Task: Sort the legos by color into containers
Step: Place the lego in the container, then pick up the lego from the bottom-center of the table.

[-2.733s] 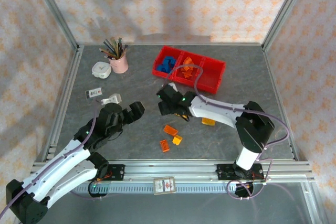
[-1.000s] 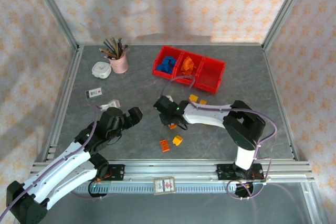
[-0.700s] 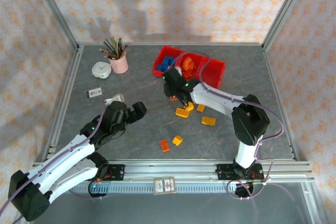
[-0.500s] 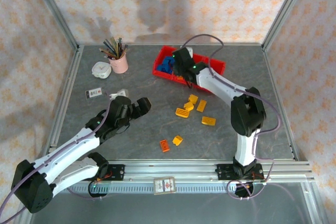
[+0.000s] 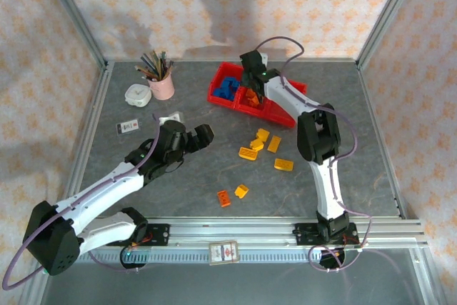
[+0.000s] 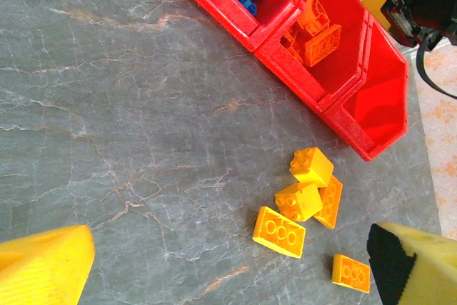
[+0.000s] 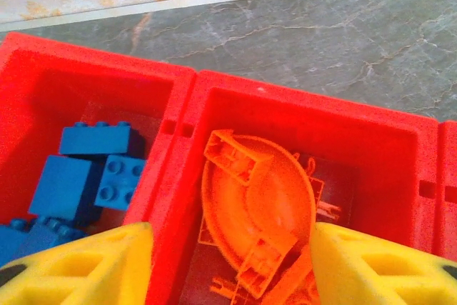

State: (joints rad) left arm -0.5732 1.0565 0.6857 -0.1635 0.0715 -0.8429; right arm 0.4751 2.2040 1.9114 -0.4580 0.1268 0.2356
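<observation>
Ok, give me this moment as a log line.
right fingers open above middle bin, orange curved piece inside | left fingers open over table near yellow bricks

Grey marbled table point(image 5: 357, 148): bears red containers point(image 5: 216, 96) at the back, pink pencil cup point(image 5: 162, 88) and white dish point(image 5: 138, 95) back left, small card point(image 5: 128, 126) left, yellow legos point(image 5: 248, 153) mid-table, two more legos point(image 5: 224, 198) nearer the front.

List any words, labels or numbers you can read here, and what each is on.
No text is legible in any view.
On the small white card: dark marks, too small to read.
On the patterned card at the near edge: reddish print, too blurred to read.
</observation>
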